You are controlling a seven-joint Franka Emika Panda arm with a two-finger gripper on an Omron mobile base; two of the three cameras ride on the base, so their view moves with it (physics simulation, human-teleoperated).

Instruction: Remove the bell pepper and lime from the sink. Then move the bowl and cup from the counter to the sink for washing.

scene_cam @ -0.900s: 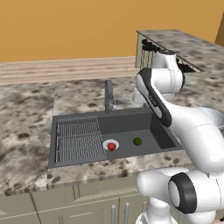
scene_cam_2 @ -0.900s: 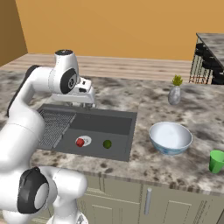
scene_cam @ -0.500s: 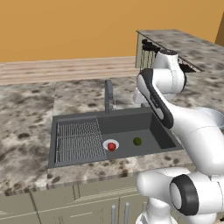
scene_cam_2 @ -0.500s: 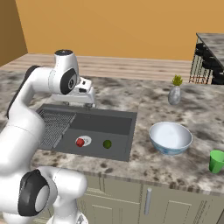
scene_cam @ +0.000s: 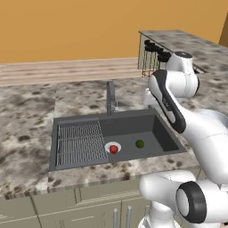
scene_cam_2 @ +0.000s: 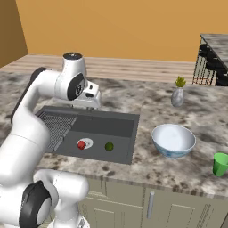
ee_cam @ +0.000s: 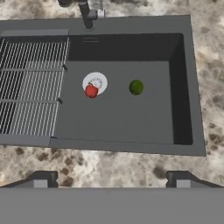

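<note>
Tool [ee_cam: 112, 177] spread wide, empty, hanging above the dark grey recessed sink [ee_cam: 186, 87]; small glossy red bell pepper [ee_cam: 91, 91] on the white drain ring [ee_cam: 99, 80] at 11 o'clock in hand view; dark green lime [ee_cam: 136, 87] just past 12, near it; pepper likely first.

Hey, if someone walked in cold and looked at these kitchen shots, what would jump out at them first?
Probably the two bright fruits on the dark sink floor: the red bell pepper sitting on the edge of the white drain, and the lime beside it, apart. Next, the big pale blue bowl on the counter right of the sink, with the green cup further right.
</note>
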